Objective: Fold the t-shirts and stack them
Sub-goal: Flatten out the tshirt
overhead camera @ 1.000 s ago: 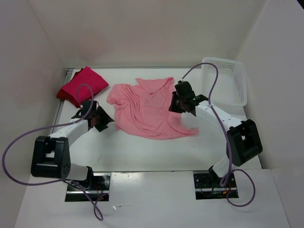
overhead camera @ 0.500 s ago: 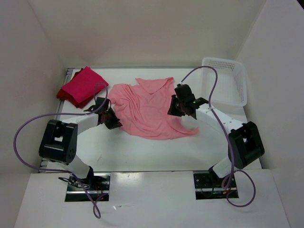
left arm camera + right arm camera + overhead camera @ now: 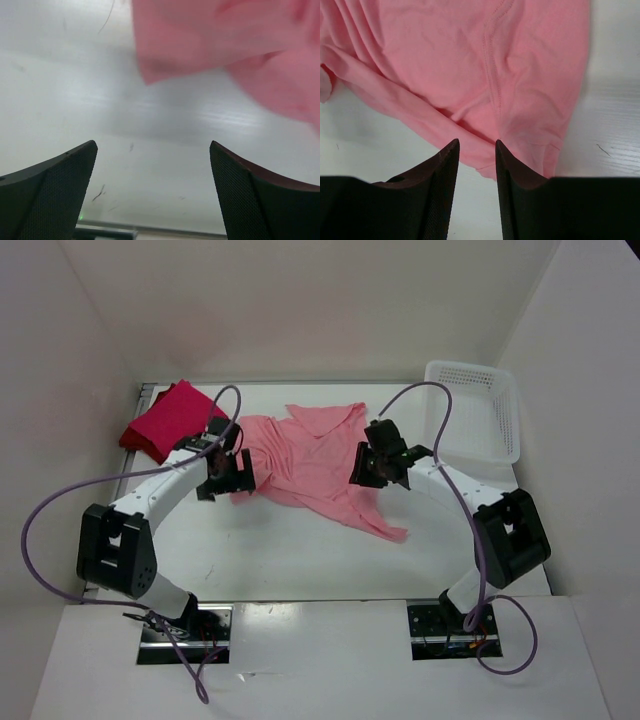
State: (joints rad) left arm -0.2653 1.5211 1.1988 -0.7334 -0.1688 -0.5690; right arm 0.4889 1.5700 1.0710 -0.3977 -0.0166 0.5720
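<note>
The light salmon pink t-shirt (image 3: 310, 455) lies unfolded and rumpled on the middle of the white table (image 3: 300, 560). Its neckline points to the far side and one narrow corner trails toward the near right. Deep creases run across its left half, where the cloth is bunched together.

At the far left corner, close beside it, the bright crimson-pink t-shirt (image 3: 175, 418) sits folded. A darker edge of the dark red t-shirt (image 3: 133, 438) shows beneath it on the near left side.

The left gripper (image 3: 152, 145) is at the salmon shirt's left edge. Its fingers are spread wide with only bare table between them. In its wrist view the cloth lies blurred just beyond the fingertips.

The right gripper (image 3: 476, 142) hangs over the shirt's right side. Its fingers are drawn in to a narrow gap, and through it a folded hem and a strip of table show. Nothing looks clamped between them.

A white perforated basket (image 3: 500, 420) stands at the far right corner, beside the right arm's forearm and apart from the shirt.
</note>
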